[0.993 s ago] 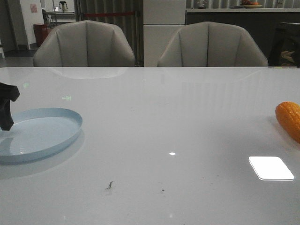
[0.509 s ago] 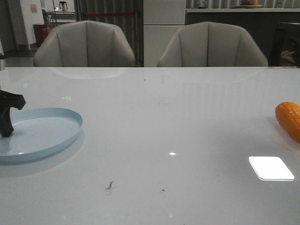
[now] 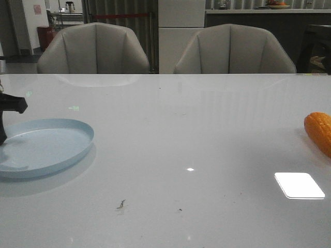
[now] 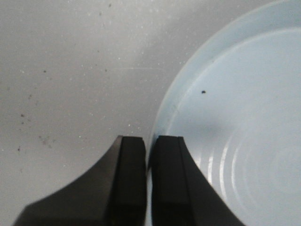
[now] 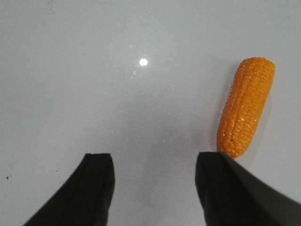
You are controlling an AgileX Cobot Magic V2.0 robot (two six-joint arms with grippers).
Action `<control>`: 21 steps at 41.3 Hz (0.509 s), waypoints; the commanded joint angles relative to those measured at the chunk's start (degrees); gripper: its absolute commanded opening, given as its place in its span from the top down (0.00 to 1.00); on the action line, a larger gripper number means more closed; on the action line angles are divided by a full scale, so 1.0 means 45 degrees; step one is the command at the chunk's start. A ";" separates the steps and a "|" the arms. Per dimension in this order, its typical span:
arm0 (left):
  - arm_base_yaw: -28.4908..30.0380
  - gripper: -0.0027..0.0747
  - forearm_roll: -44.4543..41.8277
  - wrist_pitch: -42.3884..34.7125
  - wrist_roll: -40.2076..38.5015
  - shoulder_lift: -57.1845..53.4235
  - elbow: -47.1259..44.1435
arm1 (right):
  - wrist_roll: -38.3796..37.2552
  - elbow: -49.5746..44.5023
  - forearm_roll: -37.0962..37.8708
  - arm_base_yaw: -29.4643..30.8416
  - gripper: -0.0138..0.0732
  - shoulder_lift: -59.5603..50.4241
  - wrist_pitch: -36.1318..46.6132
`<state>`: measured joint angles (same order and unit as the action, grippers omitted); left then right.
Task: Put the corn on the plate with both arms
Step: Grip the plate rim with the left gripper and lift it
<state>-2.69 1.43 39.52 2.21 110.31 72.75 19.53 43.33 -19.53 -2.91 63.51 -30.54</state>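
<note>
With the left claw (image 4: 146, 155) pinched on the plate (image 4: 225, 117) rim and the right claw (image 5: 155, 162) wide beside the corn (image 5: 245, 107), the thin rim could slip, or the glossy cob roll aside.

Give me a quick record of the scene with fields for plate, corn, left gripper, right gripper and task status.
plate: pale blue plate, empty, at table's left side
corn: orange corn lying on table at far right, not held
left gripper: left gripper, jaws closed on the plate's rim
right gripper: right gripper, jaws open, nothing between them; corn just beyond one jaw
task status: corn not yet on plate
</note>
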 commanded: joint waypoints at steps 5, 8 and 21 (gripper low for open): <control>-0.0123 0.84 0.1357 0.1334 -0.0022 -0.0607 0.2472 | 0.0159 0.0439 -0.0239 0.0010 0.27 -0.0192 0.0643; -0.0273 0.84 0.2003 0.1792 -0.0002 -0.0607 0.3266 | 0.0159 0.0439 -0.0239 0.0010 0.27 -0.0192 0.0643; -0.2134 0.84 0.4487 0.2294 0.0333 -0.0607 0.5073 | 0.0159 0.0439 -0.0239 0.0010 0.27 -0.0192 0.0643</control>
<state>-9.63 16.68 51.14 3.63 110.41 92.96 19.53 43.33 -19.53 -2.91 63.51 -30.54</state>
